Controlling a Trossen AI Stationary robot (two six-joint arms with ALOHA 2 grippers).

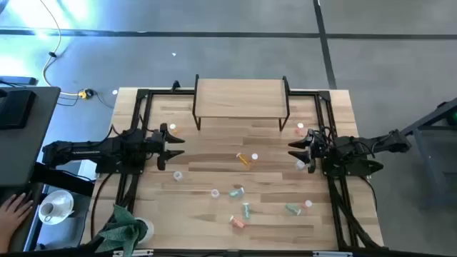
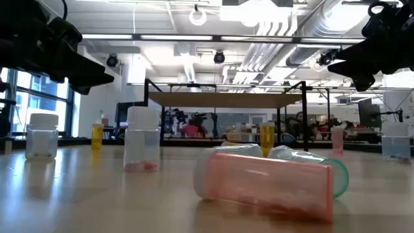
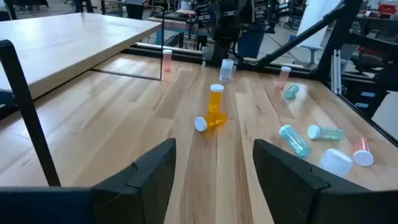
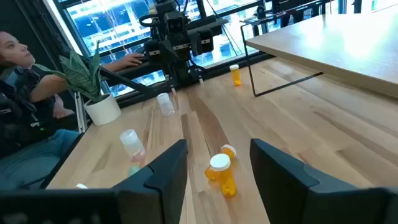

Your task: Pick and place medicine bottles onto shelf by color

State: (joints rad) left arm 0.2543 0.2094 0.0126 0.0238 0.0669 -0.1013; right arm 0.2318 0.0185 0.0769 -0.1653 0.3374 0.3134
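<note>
The shelf [image 1: 241,96], light wood on black legs, stands at the table's far middle with nothing on its top. Small medicine bottles are scattered over the table. Two orange ones [image 1: 246,158] sit at the centre, one upright [image 3: 216,99] and one lying [image 3: 210,122]. Green [image 1: 236,191], pink [image 1: 237,222] and clear [image 1: 178,174] bottles lie nearer the front. My left gripper [image 1: 175,146] hovers open at the left, pointing toward the centre. My right gripper [image 1: 293,151] hovers open at the right, facing it. Neither has anything between its fingers.
Black frame rails [image 1: 136,143] run along both table sides. A green plant [image 1: 123,227] sits at the near left corner. A person's hand [image 1: 14,210] rests off the table's left. An orange bottle [image 1: 173,128] and a pink one [image 1: 300,128] stand near the shelf legs.
</note>
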